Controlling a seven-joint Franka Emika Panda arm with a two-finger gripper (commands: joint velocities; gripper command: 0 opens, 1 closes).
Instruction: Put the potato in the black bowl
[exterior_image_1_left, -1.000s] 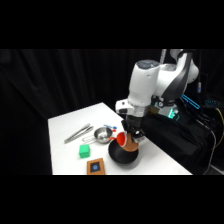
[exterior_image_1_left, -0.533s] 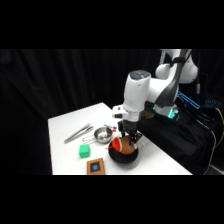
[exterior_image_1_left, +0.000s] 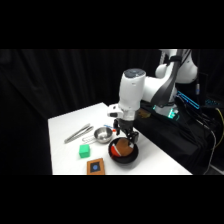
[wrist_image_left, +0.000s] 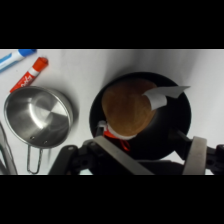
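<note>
The potato (wrist_image_left: 125, 112), a rounded reddish-brown lump, sits low inside the black bowl (wrist_image_left: 175, 117), seen from straight above in the wrist view. My gripper (wrist_image_left: 137, 114) is open and has let go of the potato, which has a white paper tag on it. From the side, the gripper (exterior_image_1_left: 124, 136) reaches down into the black bowl (exterior_image_1_left: 125, 156) near the table's front edge. The potato (exterior_image_1_left: 121, 148) shows there as a reddish patch in the bowl.
A small silver metal bowl (exterior_image_1_left: 102, 134) with a handle stands just left of the black bowl (wrist_image_left: 40, 117). Metal tongs (exterior_image_1_left: 77, 134) lie further left. A green cube (exterior_image_1_left: 85, 151) and a brown square block (exterior_image_1_left: 96, 166) sit near the front edge. A red marker (wrist_image_left: 30, 75) lies beyond the silver bowl.
The arm has swung left and come down, lowering the potato from above the bowl's rim into the black bowl.
</note>
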